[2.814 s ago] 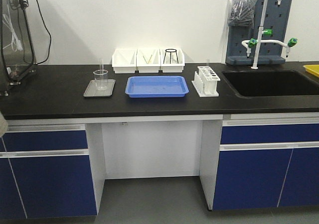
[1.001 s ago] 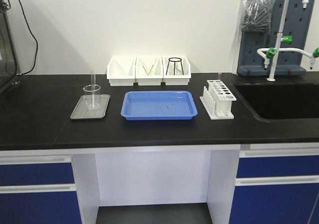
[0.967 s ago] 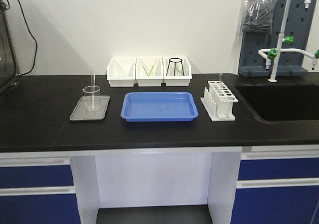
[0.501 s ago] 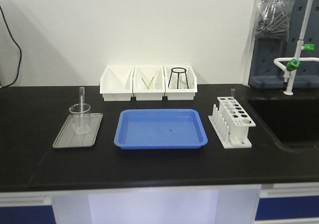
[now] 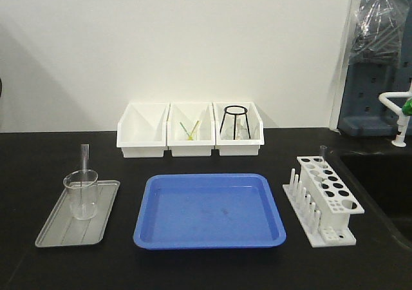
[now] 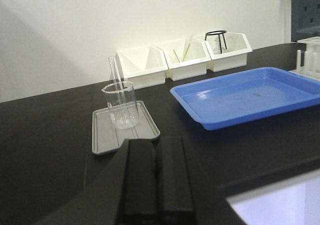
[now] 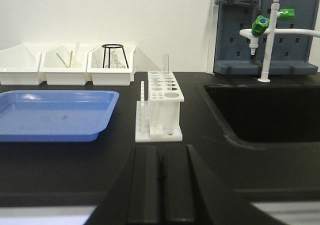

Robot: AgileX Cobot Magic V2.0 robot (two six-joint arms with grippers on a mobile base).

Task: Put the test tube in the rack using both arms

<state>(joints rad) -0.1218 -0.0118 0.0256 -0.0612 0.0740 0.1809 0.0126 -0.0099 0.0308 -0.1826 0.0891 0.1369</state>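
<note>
The test tube (image 5: 84,164) leans in the beaker (image 5: 80,200) on the grey tray (image 5: 56,229) — its foot lost in the glass; the rack (image 5: 325,200) stands well apart. The left gripper (image 6: 156,150) and right gripper (image 7: 160,157) — both cut off below — show jaws pressed together

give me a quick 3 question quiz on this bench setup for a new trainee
1. True or false: the left gripper and right gripper are both open.
2. What lies between the grey tray and the rack? A the sink; B the blue tray; C the white bins.
3. Short answer: what is the test tube on the grey tray standing in?
Key: 1 false, both are shut; 2 B; 3 the beaker.
</note>
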